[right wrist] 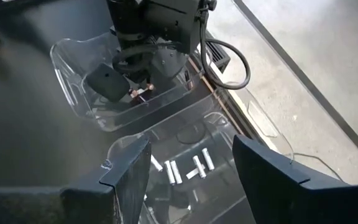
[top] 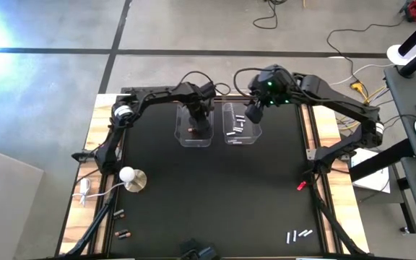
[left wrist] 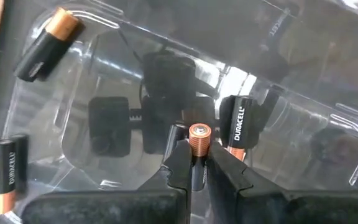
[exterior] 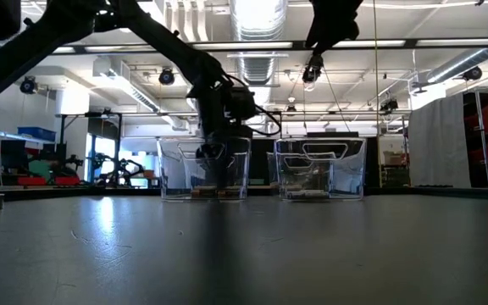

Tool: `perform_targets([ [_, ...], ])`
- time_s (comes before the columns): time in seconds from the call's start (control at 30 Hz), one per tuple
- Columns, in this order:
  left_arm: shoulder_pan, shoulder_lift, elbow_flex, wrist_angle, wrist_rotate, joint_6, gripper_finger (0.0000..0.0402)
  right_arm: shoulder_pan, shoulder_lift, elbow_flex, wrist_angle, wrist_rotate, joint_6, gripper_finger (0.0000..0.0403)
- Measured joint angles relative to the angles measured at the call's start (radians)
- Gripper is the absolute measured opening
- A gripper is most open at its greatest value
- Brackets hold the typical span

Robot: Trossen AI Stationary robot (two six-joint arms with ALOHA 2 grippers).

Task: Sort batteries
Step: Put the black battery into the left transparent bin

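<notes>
Batteries: sorted by colour into two clear bins at the far side of the black table (top: 208, 195), with strays left at its near edge.
Near-left strays: four dark copper-tipped batteries (top: 121, 224) lie on the mat by the near left corner, close to a white round-based knob (top: 128, 175).
Left bin (top: 195, 124): holds dark copper-tipped cells; several (left wrist: 42, 43) show lying on its clear floor in the left wrist view.
Left gripper (left wrist: 194, 163): reaches down inside the left bin, jaws narrow and clamped on one copper-tipped battery (left wrist: 199, 138), which stands upright between the fingers.
Right bin (top: 241, 124): holds the silvery-white batteries (right wrist: 188, 168), a loose cluster on its floor.
Right gripper (right wrist: 188, 165): hovers above the right bin, jaws wide and holding nothing.
Near-right strays: a few silvery-white batteries (top: 298, 235) lie near the near right corner; a small red object (top: 301, 185) sits by the right edge.
Step in hand: judged to be the drop-off of a dark cell into the left bin.
Next move: calls for the left jaws to part so the cell falls among its like, then for a lift clear of the bin walls; the strays remain to be fetched.
</notes>
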State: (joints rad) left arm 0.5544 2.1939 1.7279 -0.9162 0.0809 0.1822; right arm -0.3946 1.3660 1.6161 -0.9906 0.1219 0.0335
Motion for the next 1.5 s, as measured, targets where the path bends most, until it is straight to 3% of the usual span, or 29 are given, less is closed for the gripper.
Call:
perform_targets([
  [0.27, 0.000, 0.038, 0.000, 0.007, 0.001, 0.023, 0.0024, 0.000, -0.008, 0.000, -0.006, 0.001, 0.064, 0.0219],
  [0.6, 0.000, 0.034, 0.046, -0.016, -0.011, -0.003, 0.0112, 0.002, -0.023, 0.000, -0.007, 0.009, 0.154, 0.0219],
  [0.73, -0.002, 0.033, 0.148, -0.156, -0.011, -0.060, 0.0137, 0.006, -0.031, 0.000, -0.014, 0.009, 0.150, 0.0219],
  [0.97, -0.046, -0.013, 0.375, -0.391, -0.004, -0.199, 0.0134, 0.006, -0.031, 0.000, -0.014, 0.009, 0.054, 0.0219],
  [1.23, -0.226, -0.083, 0.545, -0.578, -0.012, -0.372, 0.0125, 0.069, -0.070, 0.000, -0.123, 0.001, -0.009, 0.0219],
  [1.5, -0.550, -0.131, 0.541, -0.621, -0.019, -0.490, 0.0125, 0.232, -0.175, -0.037, -0.186, 0.001, 0.026, 0.0219],
])
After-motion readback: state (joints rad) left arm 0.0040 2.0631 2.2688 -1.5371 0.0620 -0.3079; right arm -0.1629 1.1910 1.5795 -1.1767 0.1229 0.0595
